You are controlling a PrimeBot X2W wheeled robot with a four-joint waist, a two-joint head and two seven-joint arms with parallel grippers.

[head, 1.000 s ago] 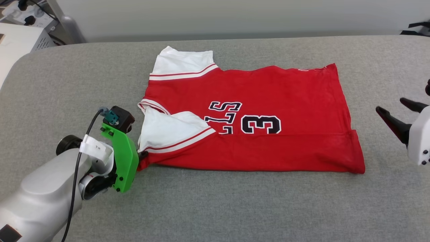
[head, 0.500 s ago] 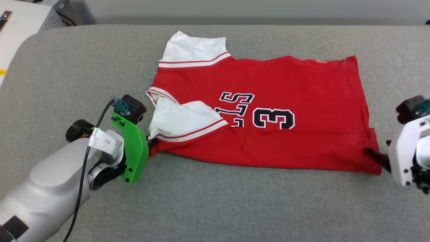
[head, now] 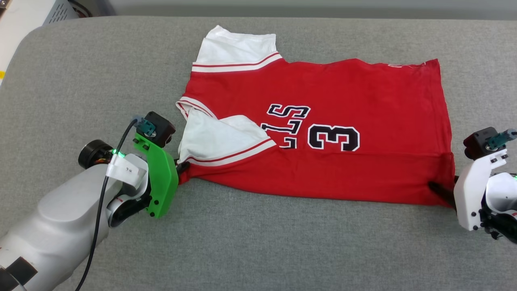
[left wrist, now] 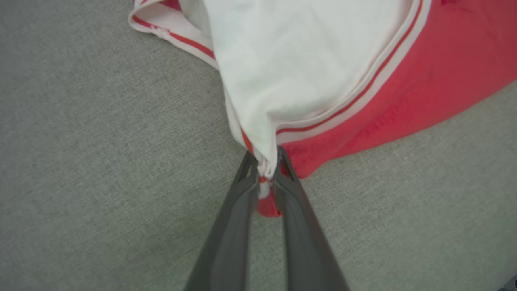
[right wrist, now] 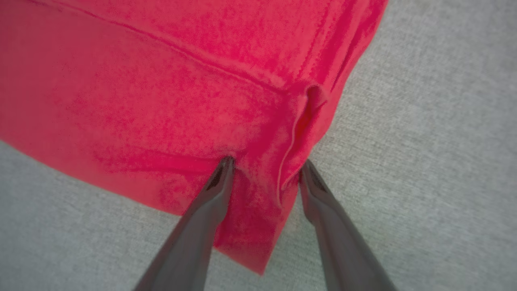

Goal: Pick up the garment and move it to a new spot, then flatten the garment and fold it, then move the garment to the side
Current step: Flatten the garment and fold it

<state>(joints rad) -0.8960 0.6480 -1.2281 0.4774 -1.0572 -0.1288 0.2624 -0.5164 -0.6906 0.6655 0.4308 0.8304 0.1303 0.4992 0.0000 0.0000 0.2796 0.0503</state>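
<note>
The garment, a red jersey with white sleeves and a black "3" print, lies sideways on the grey surface, its near long edge folded over. My left gripper is shut on the near left corner, where a white sleeve meets red cloth, and the fabric is pinched between its fingers. At the near right corner my right gripper stands open, its two fingers straddling the red hem; one fingertip rests on the cloth, the other at the hem's edge.
The grey padded surface spreads wide around the garment. Its rounded left edge borders a white unit with a dark vented box at the far left corner.
The camera has tilted down, shifting the picture. My right gripper came in from the right and set its open fingers around the near right hem corner. The left gripper keeps its hold.
</note>
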